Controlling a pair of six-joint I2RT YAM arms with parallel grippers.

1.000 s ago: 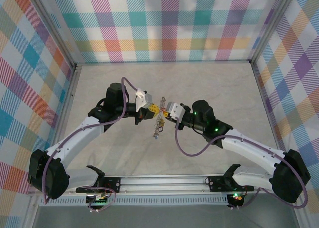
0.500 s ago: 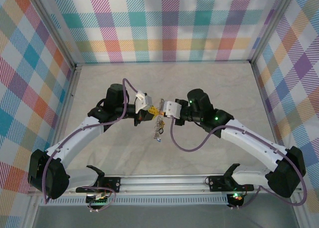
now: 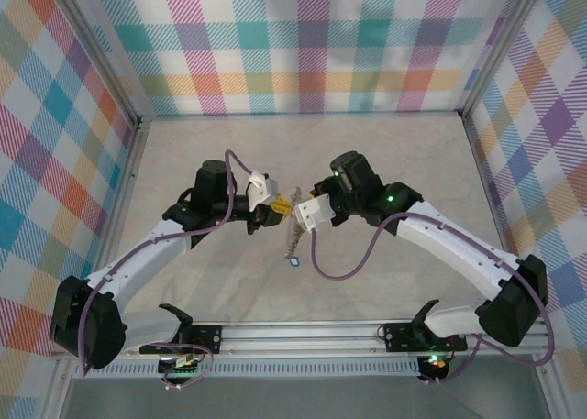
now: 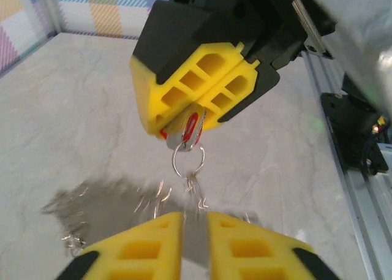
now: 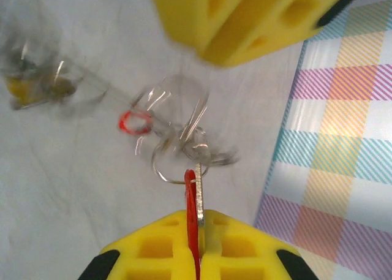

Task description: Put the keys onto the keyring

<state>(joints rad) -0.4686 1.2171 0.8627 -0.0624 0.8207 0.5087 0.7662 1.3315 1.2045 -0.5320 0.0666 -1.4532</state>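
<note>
Keys [image 3: 293,239] dangle in a bunch above the worktop [image 3: 394,153], in the gap where your two end effectors meet tip to tip near the middle of the cell. A blue tag [image 3: 294,261] is the lowest part of the bunch.

Your right end effector [image 3: 301,217] is clenched on a red-tagged key [image 4: 193,130]. The red tag and the metal blade beside it stand edge-on in the seam between the yellow pads [image 5: 153,243]. A small split ring [image 4: 187,160] sticks out from that grip, and more fine wire loops tangle around it.

Your left end effector [image 3: 278,210] has its yellow pads [image 4: 135,255] drawn close together with only a grey sliver between them. From the right wrist camera they look pressed together, and the faint arc of the keyring [image 5: 197,111] rises toward them. But they have no grip on the keyring, and motion blur smears the wire.

Off to one side in the right wrist view, a small red loop [image 5: 136,122] and a yellow tag [image 5: 27,87] hang with the rest of the blurred bunch.
</note>
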